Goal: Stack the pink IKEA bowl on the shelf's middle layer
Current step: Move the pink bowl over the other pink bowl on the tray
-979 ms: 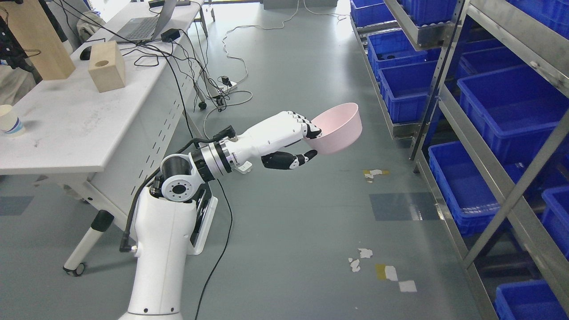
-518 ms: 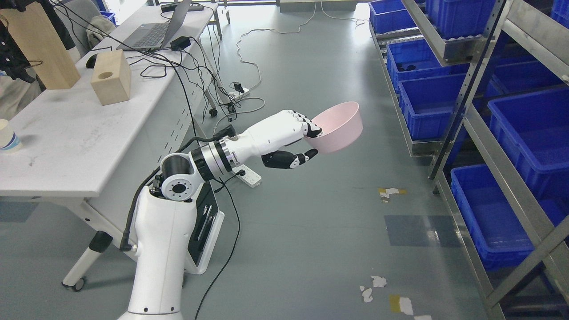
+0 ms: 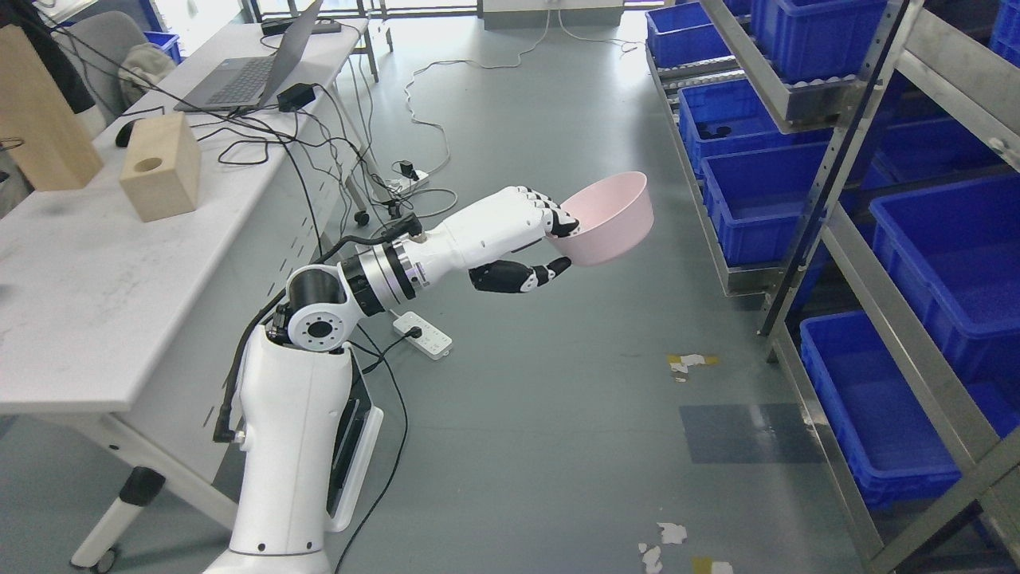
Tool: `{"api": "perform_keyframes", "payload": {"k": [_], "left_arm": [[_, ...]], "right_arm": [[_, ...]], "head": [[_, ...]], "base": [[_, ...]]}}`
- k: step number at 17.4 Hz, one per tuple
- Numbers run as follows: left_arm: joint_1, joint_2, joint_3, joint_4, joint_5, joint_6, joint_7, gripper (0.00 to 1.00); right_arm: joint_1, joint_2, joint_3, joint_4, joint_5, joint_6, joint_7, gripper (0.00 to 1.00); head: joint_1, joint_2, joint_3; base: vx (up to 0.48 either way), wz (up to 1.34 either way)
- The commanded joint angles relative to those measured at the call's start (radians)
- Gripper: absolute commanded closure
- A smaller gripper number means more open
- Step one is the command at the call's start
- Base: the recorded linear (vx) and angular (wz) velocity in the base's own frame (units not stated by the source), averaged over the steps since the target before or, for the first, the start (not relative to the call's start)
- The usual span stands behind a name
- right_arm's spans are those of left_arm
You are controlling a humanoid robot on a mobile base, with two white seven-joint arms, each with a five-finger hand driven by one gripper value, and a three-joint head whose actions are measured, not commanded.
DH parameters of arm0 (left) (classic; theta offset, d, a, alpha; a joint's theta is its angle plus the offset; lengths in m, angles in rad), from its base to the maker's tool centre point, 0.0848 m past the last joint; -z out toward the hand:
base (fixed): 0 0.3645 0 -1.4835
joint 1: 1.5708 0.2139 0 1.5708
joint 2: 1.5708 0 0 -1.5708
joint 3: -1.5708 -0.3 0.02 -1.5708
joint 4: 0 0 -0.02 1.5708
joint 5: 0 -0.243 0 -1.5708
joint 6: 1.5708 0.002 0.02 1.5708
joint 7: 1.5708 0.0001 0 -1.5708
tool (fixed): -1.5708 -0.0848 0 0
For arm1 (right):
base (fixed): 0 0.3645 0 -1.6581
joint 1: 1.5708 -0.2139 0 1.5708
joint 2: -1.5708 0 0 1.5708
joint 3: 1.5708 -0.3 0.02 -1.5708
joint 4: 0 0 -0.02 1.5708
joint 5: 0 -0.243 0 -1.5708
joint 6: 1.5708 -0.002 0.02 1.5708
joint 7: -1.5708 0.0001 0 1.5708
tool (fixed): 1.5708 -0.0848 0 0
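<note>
Head view, left hand: the left hand [image 3: 535, 239] reaches out from the lower left over the open floor, its fingers [image 3: 558, 222] hooked over the near rim of the pink bowl [image 3: 610, 217] and its dark thumb [image 3: 518, 277] stretched under the bowl's side, so the hand grips the bowl.
Head view, bowl: the bowl is held in the air above the grey floor [image 3: 558, 383], tilted a little with its opening facing up and toward the camera; it hangs left of the shelf [image 3: 837, 159], apart from it, and sits on no layer of it.
Head view, left arm: the white arm [image 3: 311, 399] rises from the bottom edge, bends at a round joint beside the worktop [image 3: 96, 303] and runs up and right to the wrist.
Head view, right hand: it does not show.
Head view, shelf: a metal frame along the right side, its slanted layers filled with blue bins [image 3: 757, 199]; the bins seen from above look hollow inside.
Head view, worktop: a white surface on the left carries a wooden block with a round hole [image 3: 159, 166], a taller wooden piece [image 3: 40, 119] at the left edge, a laptop [image 3: 255, 68] at the far end and a tangle of black cables [image 3: 263, 131].
Head view, floor: a white power strip [image 3: 422, 333] lies just right of the arm's base, with cables trailing toward the far end, and scraps of torn tape [image 3: 689, 363] dot the floor nearer the shelf.
</note>
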Motion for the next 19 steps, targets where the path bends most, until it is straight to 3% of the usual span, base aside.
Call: {"api": "perform_keyframes", "payload": {"k": [1,10,15,19], "left_arm": [[-0.011,0.017,-0.049,-0.001,0.000,0.000,-0.001,0.99],[-0.020,0.017,-0.106,-0.019,-0.002,0.000,-0.004,0.99],[-0.293,0.017,0.041,-0.039,-0.020,0.000,-0.036,0.99],[-0.382,0.047,0.121,0.095,-0.188,0.000,-0.048,0.99]], "right_arm": [[0.022,-0.017,0.000,-0.017,0.000,0.000,0.001,0.00],[0.022,-0.017,0.000,-0.017,0.000,0.000,0.001,0.00],[0.022,-0.017,0.000,-0.017,0.000,0.000,0.001,0.00],[0.022,-0.017,0.000,-0.017,0.000,0.000,0.001,0.00]], "head": [[0.0000,0.000,0.000],[-0.0001,0.000,0.000],[-0.0001,0.000,0.000],[0.0000,0.000,0.000]], "base": [[0.110,-0.40],[0.081,-0.83],[0.062,-1.20],[0.072,-1.13]]}}
